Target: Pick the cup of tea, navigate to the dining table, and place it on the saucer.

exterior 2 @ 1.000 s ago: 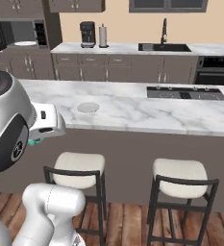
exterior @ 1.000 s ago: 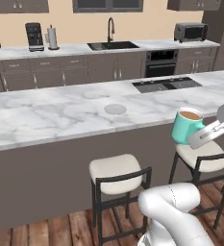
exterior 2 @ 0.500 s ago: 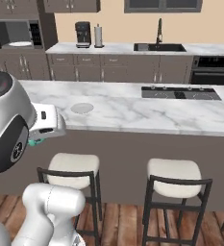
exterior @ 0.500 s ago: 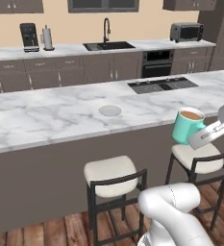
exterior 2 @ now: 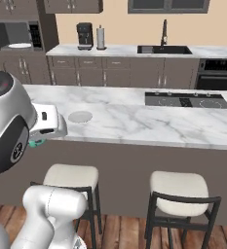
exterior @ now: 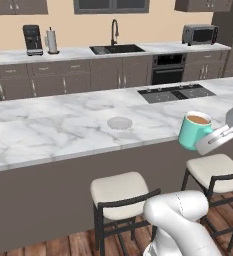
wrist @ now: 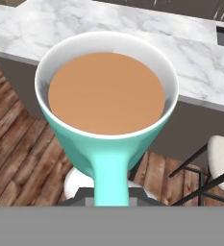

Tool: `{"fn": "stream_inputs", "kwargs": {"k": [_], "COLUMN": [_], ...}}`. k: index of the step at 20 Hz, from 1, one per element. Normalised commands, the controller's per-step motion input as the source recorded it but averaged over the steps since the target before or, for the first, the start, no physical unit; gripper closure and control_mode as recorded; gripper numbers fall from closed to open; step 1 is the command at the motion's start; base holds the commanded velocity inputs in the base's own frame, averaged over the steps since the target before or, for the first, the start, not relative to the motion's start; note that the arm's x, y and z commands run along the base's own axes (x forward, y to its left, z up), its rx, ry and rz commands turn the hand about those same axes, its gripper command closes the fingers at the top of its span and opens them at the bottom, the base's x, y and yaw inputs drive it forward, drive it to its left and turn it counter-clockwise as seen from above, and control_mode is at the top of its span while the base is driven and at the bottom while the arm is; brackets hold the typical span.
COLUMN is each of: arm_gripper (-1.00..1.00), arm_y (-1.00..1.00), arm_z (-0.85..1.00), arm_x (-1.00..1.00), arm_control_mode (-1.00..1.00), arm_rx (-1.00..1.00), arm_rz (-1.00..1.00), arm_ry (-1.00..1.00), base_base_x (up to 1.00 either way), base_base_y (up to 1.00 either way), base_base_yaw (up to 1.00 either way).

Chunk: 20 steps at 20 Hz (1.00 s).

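One cup of tea (exterior: pixel 195 131), rigid and probably ceramic, brimful, so likely to slosh if tilted; the handle is the right grab point. Gripper (exterior: pixel 214 140) is clamped shut on that handle, cup upright just ahead of the fingers. It hangs off the dining table (exterior: pixel 48 131) edge, well right of the saucer (exterior: pixel 119 122).

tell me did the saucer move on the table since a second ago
No. The saucer keeps its spot on the dining table, the same way left of the cooktop. The whole view shifted, so the camera moved, not the saucer.
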Motion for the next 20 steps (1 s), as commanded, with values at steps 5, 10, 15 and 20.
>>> {"fn": "stream_inputs", "kwargs": {"k": [5,10,15,20], "arm_gripper": [1.00,1.00,1.00,1.00], "arm_y": [0.00,0.00,-0.10,-0.34], "arm_z": [0.00,0.00,0.04,0.17], "arm_x": [0.00,0.00,0.36,1.00], "arm_control_mode": [1.00,1.00,-1.00,-1.00], "arm_rx": [0.00,0.00,0.00,0.00], "arm_rz": [0.00,0.00,0.06,0.28], "arm_ry": [0.00,0.00,0.06,0.22], "base_base_x": [0.00,0.00,0.13,0.00], "base_base_y": [0.00,0.00,-0.03,0.00], "base_base_yaw": [0.00,0.00,0.01,0.00]}}
